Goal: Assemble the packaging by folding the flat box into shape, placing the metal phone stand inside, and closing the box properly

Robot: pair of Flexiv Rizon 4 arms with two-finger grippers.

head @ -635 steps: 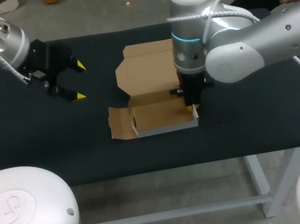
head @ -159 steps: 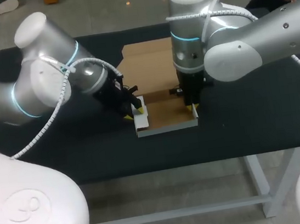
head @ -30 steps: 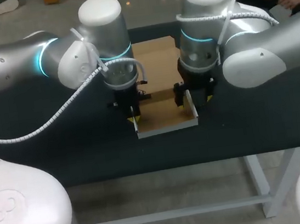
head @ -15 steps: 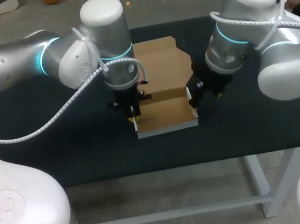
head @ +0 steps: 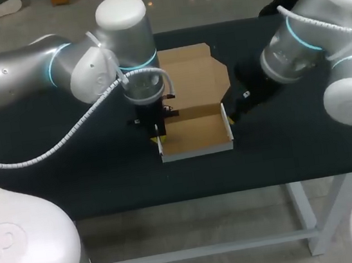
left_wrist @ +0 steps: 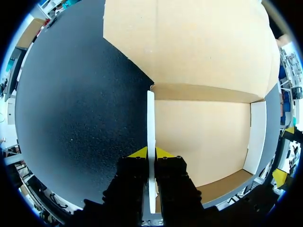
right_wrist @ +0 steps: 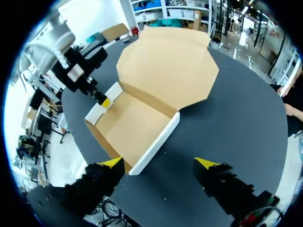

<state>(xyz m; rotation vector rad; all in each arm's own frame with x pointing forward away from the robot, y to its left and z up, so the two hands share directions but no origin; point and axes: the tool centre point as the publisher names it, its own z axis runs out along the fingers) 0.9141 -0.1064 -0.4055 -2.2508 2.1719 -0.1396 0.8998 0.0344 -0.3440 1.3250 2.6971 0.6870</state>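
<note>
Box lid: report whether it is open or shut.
Open. The lid lies spread flat behind the box tray, whose brown floor shows bare.

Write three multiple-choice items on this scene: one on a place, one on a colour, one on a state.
1. Where is the left pincer?
A. Holding a phone stand
B. At the box's left wall
C. Down on the floor

2. What colour is the box's inside?
A. Green
B. Black
C. Brown

3. What state is the right pincer in?
A. Open, gripping nothing
B. Shut on a phone stand
C. Shut on a cup

Answers:
1 B: the left wrist view shows the white wall pinched between its yellow tips.
2 C: the tray floor shows plain brown card.
3 A: its tips stand wide apart with nothing held between them.
</note>
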